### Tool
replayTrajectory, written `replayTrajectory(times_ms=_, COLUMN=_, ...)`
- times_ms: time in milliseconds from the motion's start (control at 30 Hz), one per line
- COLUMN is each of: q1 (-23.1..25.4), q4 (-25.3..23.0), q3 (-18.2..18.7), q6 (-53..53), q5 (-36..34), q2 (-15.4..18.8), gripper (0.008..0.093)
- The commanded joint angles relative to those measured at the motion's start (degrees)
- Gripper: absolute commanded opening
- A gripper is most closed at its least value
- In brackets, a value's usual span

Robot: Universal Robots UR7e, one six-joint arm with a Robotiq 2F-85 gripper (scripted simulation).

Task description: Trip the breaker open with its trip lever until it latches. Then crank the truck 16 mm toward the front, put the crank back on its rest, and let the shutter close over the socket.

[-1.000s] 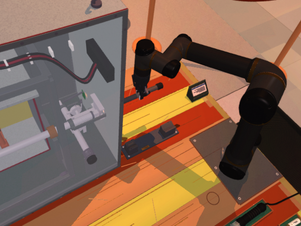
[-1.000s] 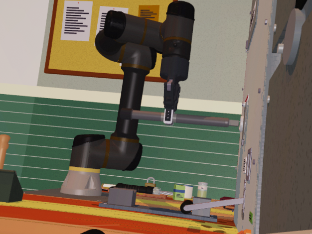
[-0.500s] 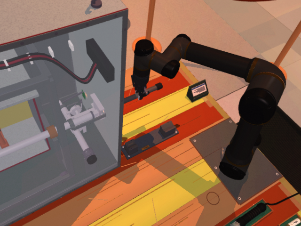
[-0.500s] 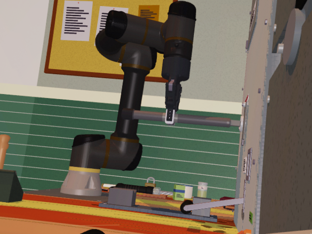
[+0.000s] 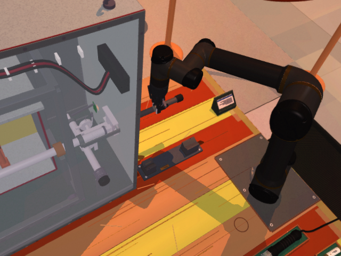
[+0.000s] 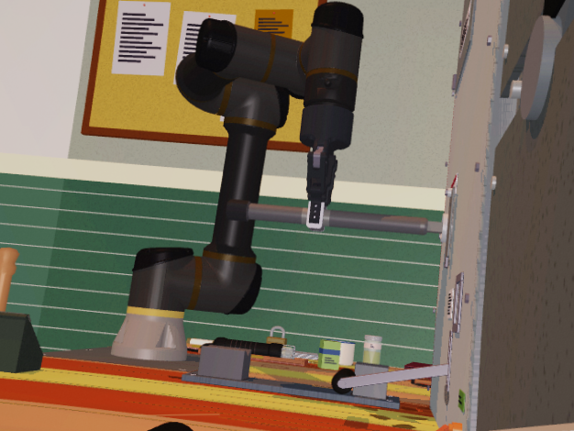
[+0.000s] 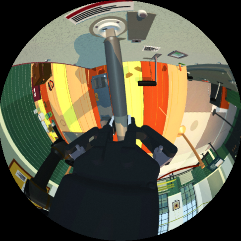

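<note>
The grey crank [image 6: 334, 218] [image 5: 165, 104] [image 7: 116, 81] sticks out level from the cabinet's front panel, its tip in the round socket [image 7: 109, 26] [image 6: 443, 227], and my gripper [image 6: 315, 221] [image 5: 159, 108] [image 7: 120, 124] is closed around its shaft near the middle, reaching down from above. The crank's dark end cap [image 5: 179, 97] points away from the cabinet. The trip lever [image 6: 394, 376] [image 7: 153, 70] juts out low on the panel, its black knob [image 6: 342, 381] over the bench top. The crank rest [image 5: 170, 159] [image 6: 287, 380], a blue plate with two grey blocks, lies empty on the bench top below.
The breaker cabinet [image 5: 68, 110] fills the left of the side camera's view, with truck, screw and cables inside. A small sign stand [image 5: 224, 102] sits by the arm. Jars, a padlock and a torch [image 6: 296, 350] lie behind the rest.
</note>
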Motion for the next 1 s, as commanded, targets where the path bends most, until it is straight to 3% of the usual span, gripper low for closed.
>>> replayTrajectory(times_ms=0, q1=0.02, q4=-0.11, q3=-0.13, q6=0.02, q5=0.00, q2=-0.10, gripper=0.0080)
replayTrajectory(times_ms=967, q1=0.74, q4=0.00, q3=-0.94, q6=0.74, q5=0.00, q2=0.60, gripper=0.0080)
